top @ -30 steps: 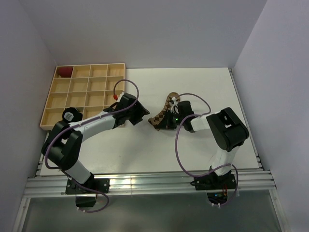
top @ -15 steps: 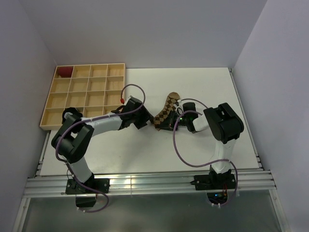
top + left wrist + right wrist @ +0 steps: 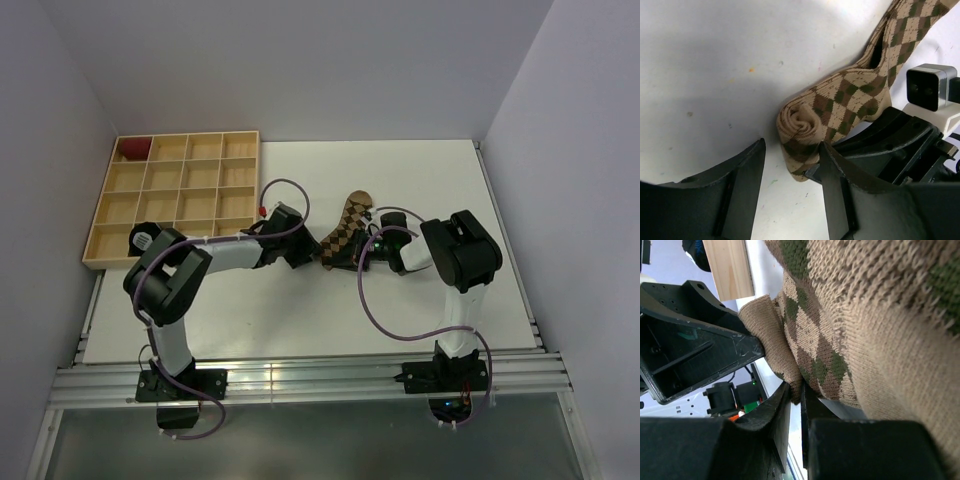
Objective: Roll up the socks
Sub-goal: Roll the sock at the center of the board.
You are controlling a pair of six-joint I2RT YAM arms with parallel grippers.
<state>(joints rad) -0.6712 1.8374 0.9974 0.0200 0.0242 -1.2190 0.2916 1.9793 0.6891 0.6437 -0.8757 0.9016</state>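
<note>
Left tool (image 3: 791, 147) stands released, its two fingers spread. The rolled end (image 3: 799, 122) of the tan sock (image 3: 347, 222) lies between their tips. One finger touches the side of the roll and the other stands clear of it, so nothing is clamped. Right tool (image 3: 796, 391) is clenched almost shut, and from its own camera it looks to be pinching a fold of the same sock just beside the roll.

On the bench (image 3: 420, 180) the tan sock lies between the two arms. Its long axis runs from the rolled end, near and to the left, up to the flat free end, farther and to the right. The roll sits directly ahead of the left tool, and the unrolled length leads away from that tool past the right one. The left arm is the nearer one to the roll's open spiral face.

By my reading only a small part is rolled. The next move calls for the left tool to close across the roll and turn it along that axis toward the free end.

A dark lump that is probably the black sock (image 3: 146, 238) sits at the near-left of the wooden tray (image 3: 190, 134). I cannot tell which compartment it is in.
</note>
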